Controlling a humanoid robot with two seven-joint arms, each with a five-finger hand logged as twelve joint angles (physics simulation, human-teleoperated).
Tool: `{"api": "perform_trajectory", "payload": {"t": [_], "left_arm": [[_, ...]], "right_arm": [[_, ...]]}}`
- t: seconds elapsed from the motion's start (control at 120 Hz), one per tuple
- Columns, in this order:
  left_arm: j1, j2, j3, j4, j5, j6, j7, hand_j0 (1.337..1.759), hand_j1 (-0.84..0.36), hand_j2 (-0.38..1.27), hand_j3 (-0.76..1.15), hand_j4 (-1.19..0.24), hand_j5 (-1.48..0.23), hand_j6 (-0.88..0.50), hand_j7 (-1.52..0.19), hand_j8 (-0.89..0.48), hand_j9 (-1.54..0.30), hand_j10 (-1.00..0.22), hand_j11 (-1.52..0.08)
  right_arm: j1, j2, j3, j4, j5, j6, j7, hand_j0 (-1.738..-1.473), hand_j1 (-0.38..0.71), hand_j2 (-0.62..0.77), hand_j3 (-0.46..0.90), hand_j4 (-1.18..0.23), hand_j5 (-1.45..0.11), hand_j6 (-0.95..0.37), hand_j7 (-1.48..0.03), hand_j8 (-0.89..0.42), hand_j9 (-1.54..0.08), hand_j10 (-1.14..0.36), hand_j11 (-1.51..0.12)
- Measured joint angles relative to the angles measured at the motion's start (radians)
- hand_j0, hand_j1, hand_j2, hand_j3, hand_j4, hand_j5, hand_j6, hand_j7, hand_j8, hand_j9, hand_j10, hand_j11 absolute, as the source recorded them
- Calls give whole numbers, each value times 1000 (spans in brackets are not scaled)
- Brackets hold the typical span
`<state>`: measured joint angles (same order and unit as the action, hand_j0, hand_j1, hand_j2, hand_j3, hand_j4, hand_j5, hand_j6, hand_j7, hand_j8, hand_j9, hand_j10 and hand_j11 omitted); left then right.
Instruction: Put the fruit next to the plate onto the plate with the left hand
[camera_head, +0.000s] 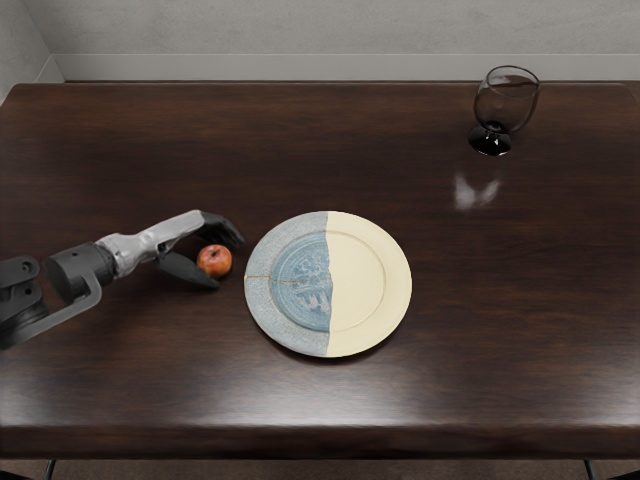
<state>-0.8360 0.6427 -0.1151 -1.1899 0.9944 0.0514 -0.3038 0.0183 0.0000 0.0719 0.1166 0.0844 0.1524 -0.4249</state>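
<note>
Fruit (214, 260), small, round, firm, probably light and slick, lies by the plate (378, 275), between the open fingers of the left robot hand (196, 246).

The left arm (75, 270) is dark grey farthest from the plate (365, 275), with blocky joints and a curved bracket. Closer to the plate sits a round dark cuff, then a pale silver-grey sleeve. The left hand (185, 245) ends in black fingers (225, 232).
</note>
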Motion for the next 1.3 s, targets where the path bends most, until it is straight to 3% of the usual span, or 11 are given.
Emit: {"api": "perform_trajectory", "payload": {"t": [0.05,0.375,1.142,1.3], "left_arm": [[-2,0,0,-1,0,-4,3,1658,-227,107,0,-491,-625,-492,-625,-486,-625,-396,-695],[-20,1,0,-3,0,-40,10,1657,-273,95,0,-561,-710,-562,-709,-446,-721,-531,-737],[-41,34,0,-8,-4,-108,11,1655,-307,465,0,-715,-962,-638,-958,-465,-959,-561,-952],[-66,39,0,-11,-4,-124,12,1654,-279,401,0,-727,-1018,-622,-1009,-450,-1003,-550,-987]], "right_arm": [[0,0,0,0,0,0,0,-1658,-349,0,0,0,0,0,0,0,0,0,0],[2,0,0,0,-1,0,0,-1658,-349,0,0,0,0,0,0,0,0,0,0],[8,0,1,1,-19,1,0,-1658,-349,0,0,0,0,0,0,0,0,0,0],[11,0,2,1,-20,1,0,-1658,-349,0,0,0,0,0,0,0,0,0,0]]}}
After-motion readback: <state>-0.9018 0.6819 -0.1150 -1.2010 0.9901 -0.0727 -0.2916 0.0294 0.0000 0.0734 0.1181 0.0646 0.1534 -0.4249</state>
